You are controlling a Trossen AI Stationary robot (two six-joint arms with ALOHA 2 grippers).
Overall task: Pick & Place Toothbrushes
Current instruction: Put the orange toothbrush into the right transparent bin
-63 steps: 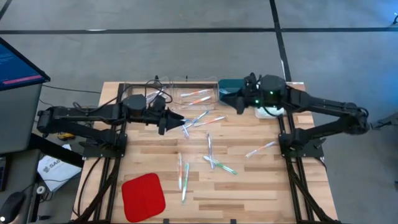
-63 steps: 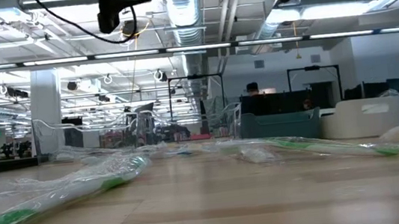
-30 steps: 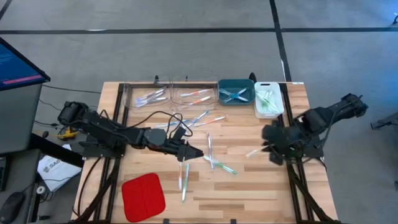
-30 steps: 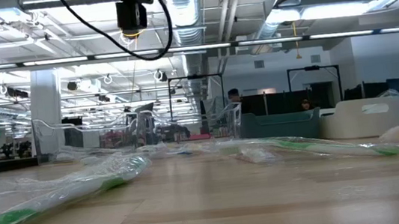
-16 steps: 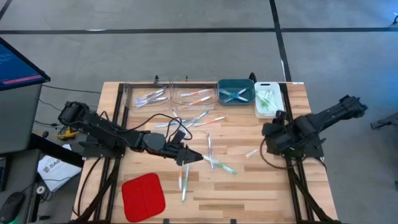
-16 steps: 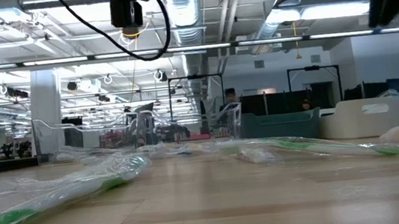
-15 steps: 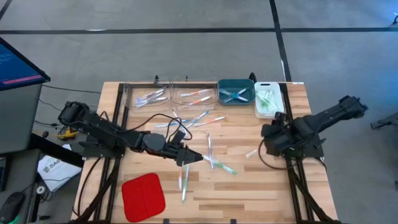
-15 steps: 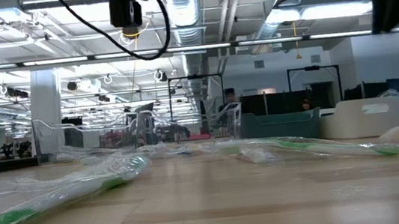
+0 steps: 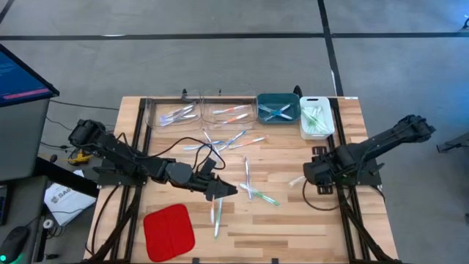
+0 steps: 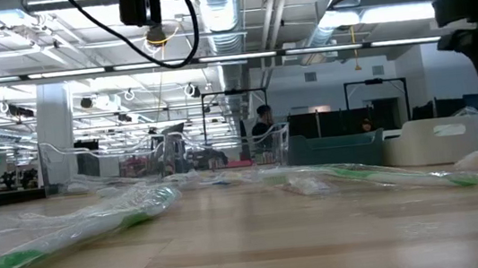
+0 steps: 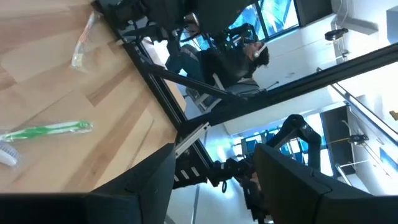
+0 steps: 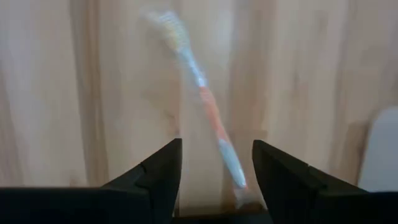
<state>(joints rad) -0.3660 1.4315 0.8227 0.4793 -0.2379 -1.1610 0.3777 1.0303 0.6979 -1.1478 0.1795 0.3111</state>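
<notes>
The right gripper [image 9: 306, 174] is held over the right part of the wooden surface [image 9: 293, 220], its fingers [image 12: 158, 171] spread apart with nothing between them. Just ahead of it, in the right wrist view, an orange-handled toothbrush [image 12: 202, 106] is seen lying flat on the boards, its long axis running away from the gripper and its bristle end farthest from the fingers. In the high view the same toothbrush [image 9: 297, 180] lies slightly aslant, just beside the gripper tip.

The left gripper [image 9: 226, 191] is stretched high over the middle of the surface, its fingers [image 11: 152, 180] also parted and empty. A green toothbrush [image 11: 46, 130] is shown in the left wrist view lying flat on the wood beyond the fingers. Close around this gripper loose toothbrushes [image 9: 245, 172] are scattered: one lies almost straight along the surface's depth, a green one [image 9: 262, 196] lies on a diagonal, and two [image 9: 217, 213] point toward the near edge. More [image 9: 234, 139] are fanned out nearer the back.

Along the back edge four bins are lined up: two clear bins [image 9: 152, 110], a teal bin [image 9: 262, 99] and a white bin [image 9: 302, 103], each with toothbrushes inside. A red pad [image 9: 168, 232] lies at the near left corner. A person [image 10: 260, 124] is seen far off in the room in the low view.
</notes>
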